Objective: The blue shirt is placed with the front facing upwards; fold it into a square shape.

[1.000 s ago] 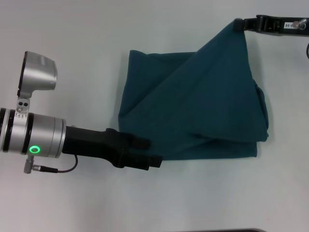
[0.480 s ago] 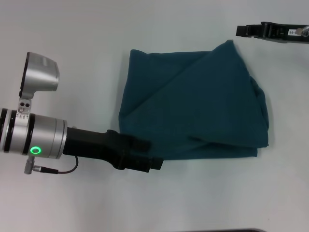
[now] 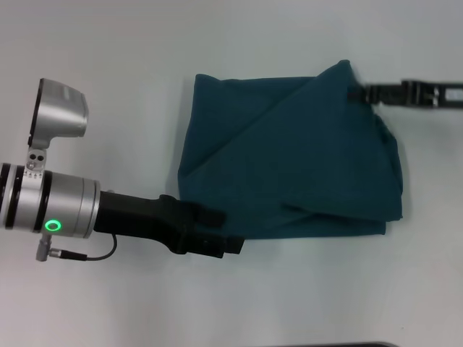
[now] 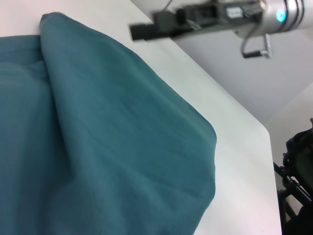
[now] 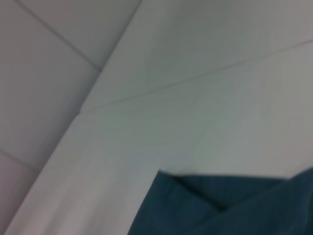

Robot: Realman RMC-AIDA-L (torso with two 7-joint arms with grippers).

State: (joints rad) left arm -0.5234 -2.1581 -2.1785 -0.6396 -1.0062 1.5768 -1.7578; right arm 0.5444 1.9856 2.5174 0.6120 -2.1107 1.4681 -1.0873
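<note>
Pale surface [image 3: 108, 58] carried blue shirt [image 3: 289, 159], already folded into rough, lumpy block, plain side up; squaring off seemingly left. Left gripper [image 3: 217, 230] at shirt's near-left corner, right gripper [image 3: 358, 92] touching far-right corner; both open.

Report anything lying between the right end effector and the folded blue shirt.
Nothing visible does. In the head view the right end effector is already at the far right edge of the blue shirt, with only bare table around it. The left end effector sits at the shirt's near left corner.
</note>
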